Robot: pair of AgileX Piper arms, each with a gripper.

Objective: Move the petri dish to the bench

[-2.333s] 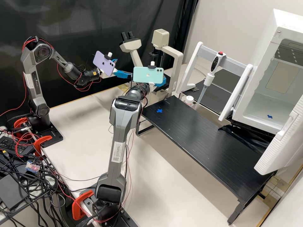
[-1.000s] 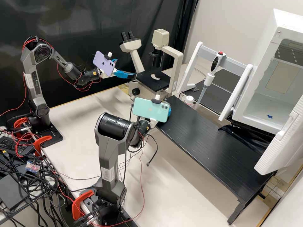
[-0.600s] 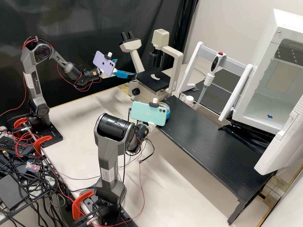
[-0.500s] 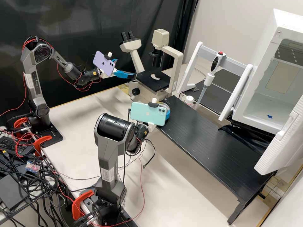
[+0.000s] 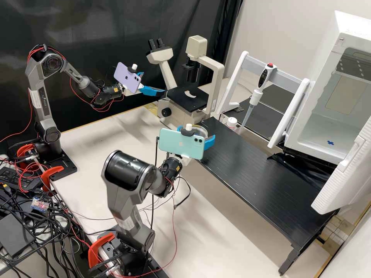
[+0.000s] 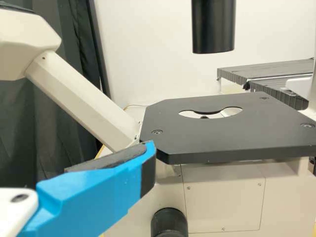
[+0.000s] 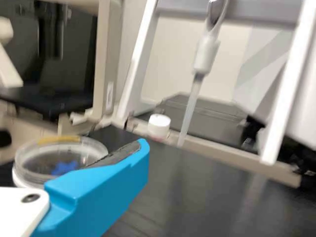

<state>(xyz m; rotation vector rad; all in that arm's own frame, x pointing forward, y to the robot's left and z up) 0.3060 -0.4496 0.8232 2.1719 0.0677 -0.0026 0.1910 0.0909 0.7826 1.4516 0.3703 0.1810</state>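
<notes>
"How are the right jaws set?"

"Wide. In the high view the blue fingers of the right gripper (image 5: pixel 197 131) are seen spread, with the petri dish (image 5: pixel 200 132) glimpsed between them, past the green phone (image 5: pixel 181 143) by which it is partly covered."

"And from the right wrist?"

"There the dish is shown beside one finger, whose dark pad is turned its way; whether it is touched cannot be told. It is set on the black bench (image 5: pixel 255 170), at the corner near the microscope (image 5: pixel 184 101), and a blue cross (image 7: pixel 64 168) is seen through it."

"The left jaws?"

"Parted too, with nothing held. The left gripper (image 5: pixel 154 83) is seen from above behind a purple phone (image 5: pixel 128 77), pointed at the microscope. By its own camera, the notched opening in the black stage (image 6: pixel 222 136) is brought out; from above, the eyepieces (image 5: pixel 155 44) are added."

"Farther out?"

"Behind the bench, a white-capped bottle (image 5: pixel 232 122) is placed near the tip of a pipette (image 5: pixel 255 96), which is held upright on a white stand (image 5: pixel 295 112). In the high view, an open white box (image 5: pixel 319 125) is shown beyond, with another blue cross (image 5: pixel 330 143) on its floor."
</notes>
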